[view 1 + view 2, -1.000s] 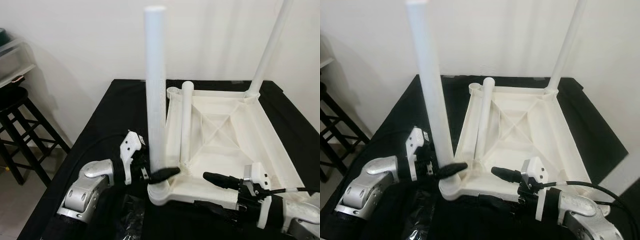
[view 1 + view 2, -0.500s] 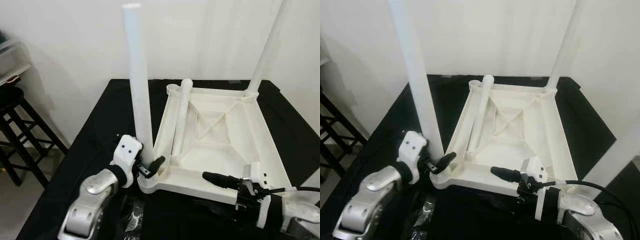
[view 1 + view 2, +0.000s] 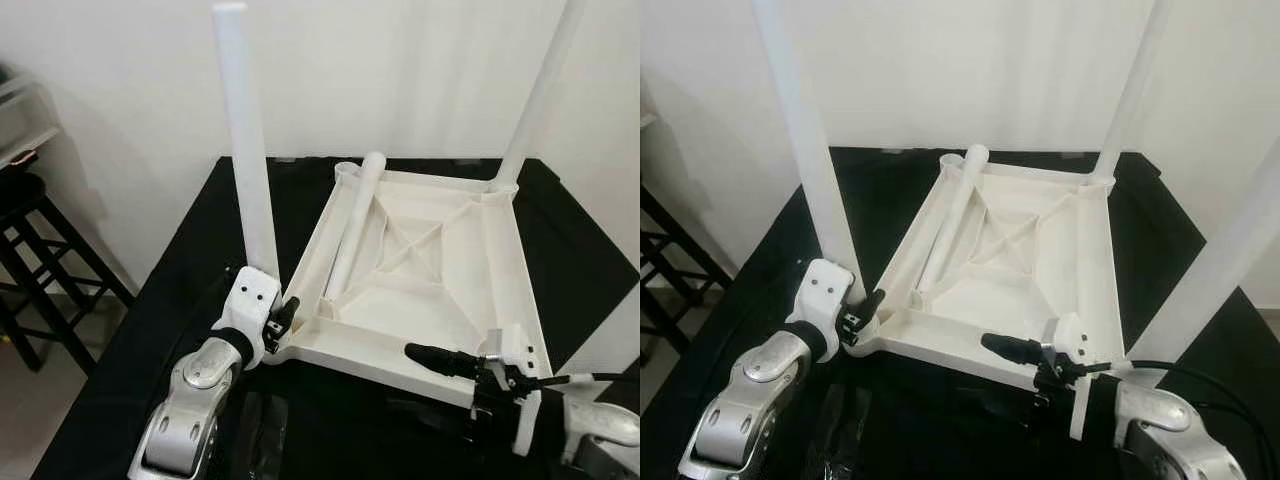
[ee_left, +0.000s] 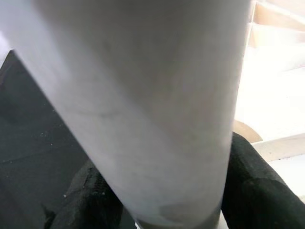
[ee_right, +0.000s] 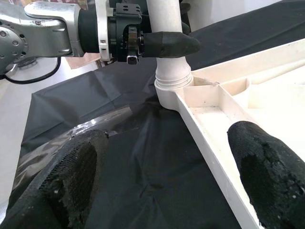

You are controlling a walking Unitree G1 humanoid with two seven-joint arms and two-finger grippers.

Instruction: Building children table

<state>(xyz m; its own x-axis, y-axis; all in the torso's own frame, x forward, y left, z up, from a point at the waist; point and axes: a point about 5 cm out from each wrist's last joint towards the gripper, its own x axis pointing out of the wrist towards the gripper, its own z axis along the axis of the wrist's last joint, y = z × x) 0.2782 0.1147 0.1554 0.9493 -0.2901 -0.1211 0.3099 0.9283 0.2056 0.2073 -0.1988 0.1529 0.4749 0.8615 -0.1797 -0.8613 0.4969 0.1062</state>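
Note:
A white tabletop (image 3: pixel 524 290) lies upside down on the black-covered table (image 3: pixel 205 240). One white leg (image 3: pixel 243 150) stands upright in its near left corner socket. My left gripper (image 3: pixel 279 314) is shut on that leg's base; the left wrist view has the leg (image 4: pixel 143 105) pressed between both black fingers (image 4: pixel 259 191). Another leg (image 3: pixel 535 100) stands in the far right corner. A loose leg (image 3: pixel 350 235) lies slanted inside the tabletop. A further white tube (image 3: pixel 1210 270) slants up at the near right. My right gripper (image 3: pixel 415 352) hovers open over the near edge, holding nothing.
A black wooden stool (image 3: pixel 40 260) and a shelf (image 3: pixel 20 130) stand to the left of the table. Crumpled clear plastic (image 5: pixel 71 126) lies on the cloth near the front edge. A white wall runs close behind the table.
The tabletop has swung round: its near left corner, with the upright leg and my left gripper on it, moved left and slightly away. My right gripper stayed where it was.

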